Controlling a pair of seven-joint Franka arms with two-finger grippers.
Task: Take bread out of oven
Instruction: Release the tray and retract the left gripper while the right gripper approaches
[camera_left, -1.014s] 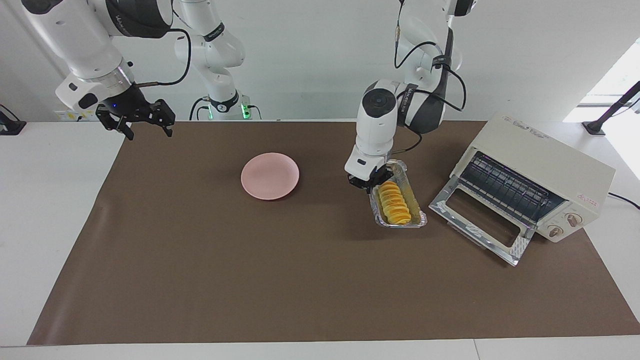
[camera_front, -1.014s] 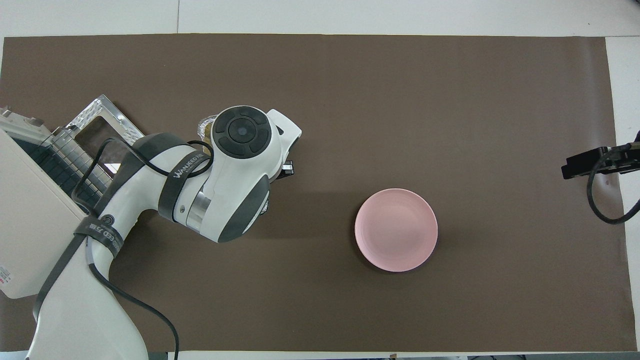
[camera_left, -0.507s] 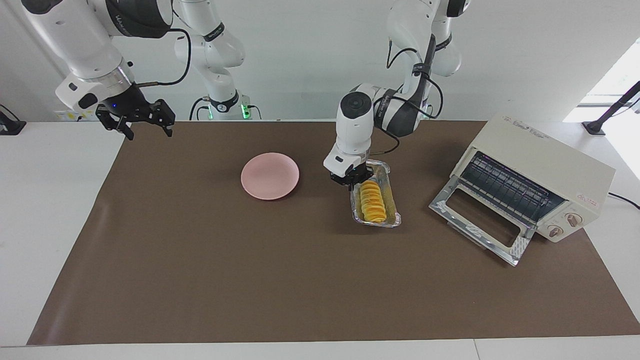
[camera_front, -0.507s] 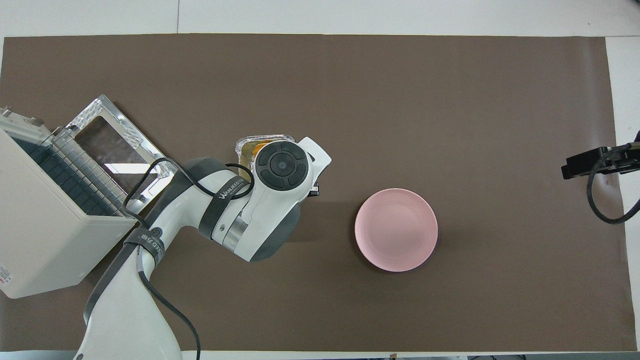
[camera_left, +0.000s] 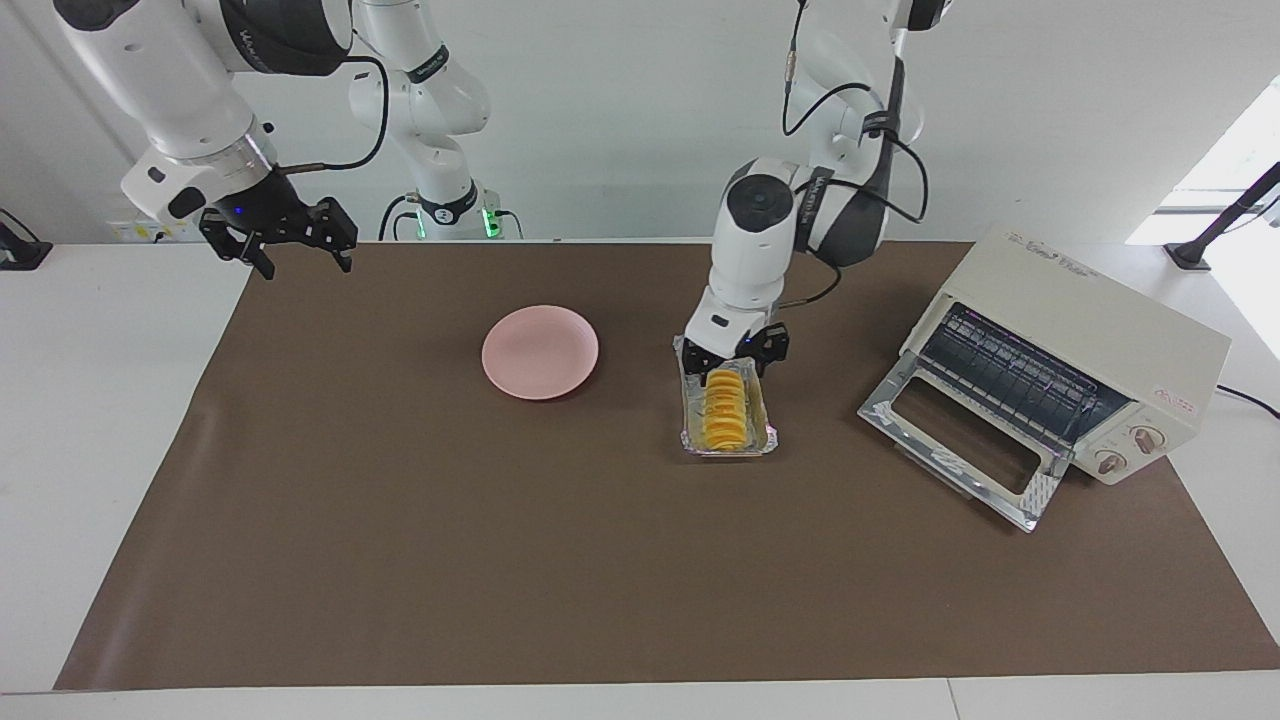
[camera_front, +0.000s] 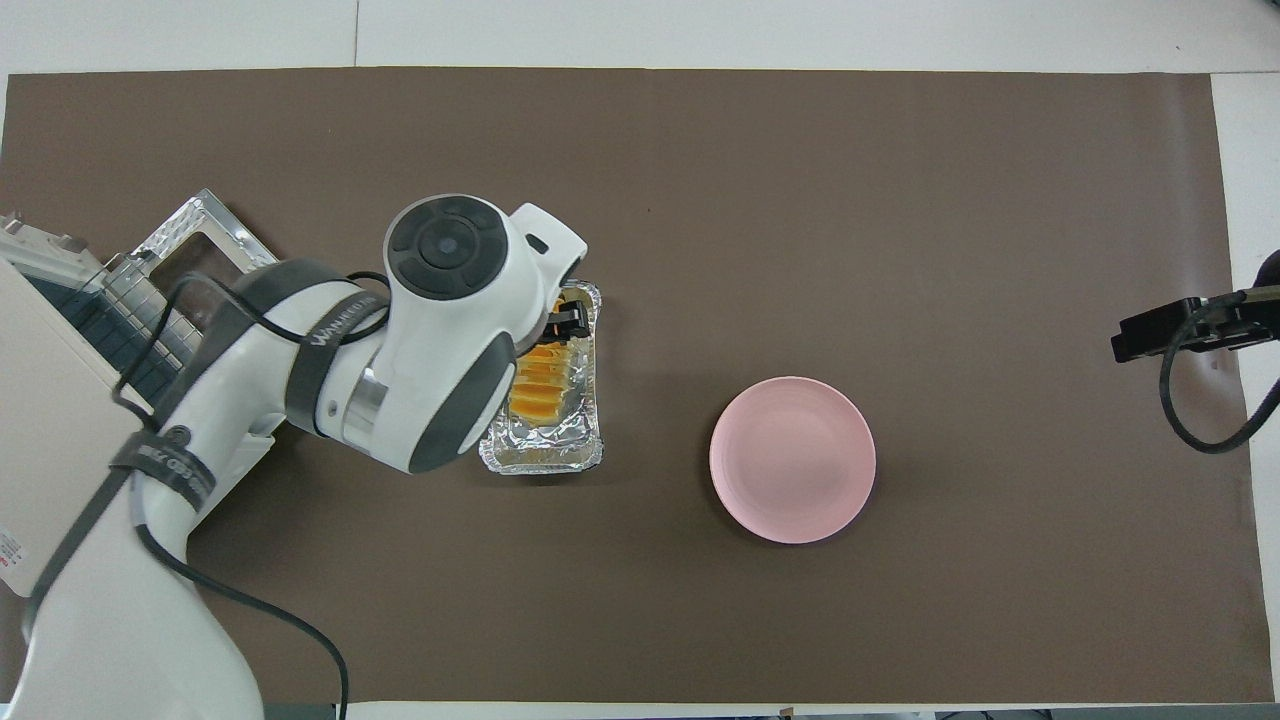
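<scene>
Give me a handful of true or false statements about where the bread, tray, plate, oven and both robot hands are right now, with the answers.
1. The bread lies in the foil tray. True.
2. The oven door is closed. False: it hangs open, and the rack holds nothing.
3. The foil tray sits on the pink plate. False: it rests on the mat between plate and oven.
4. The left hand is over the tray's end farther from the robots. True.
5. The right hand holds the plate. False: it waits high above the middle of the mat's edge at the right arm's end.

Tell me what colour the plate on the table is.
The plate is plain pale pink, with no pattern; the overhead view shows it best.
</scene>
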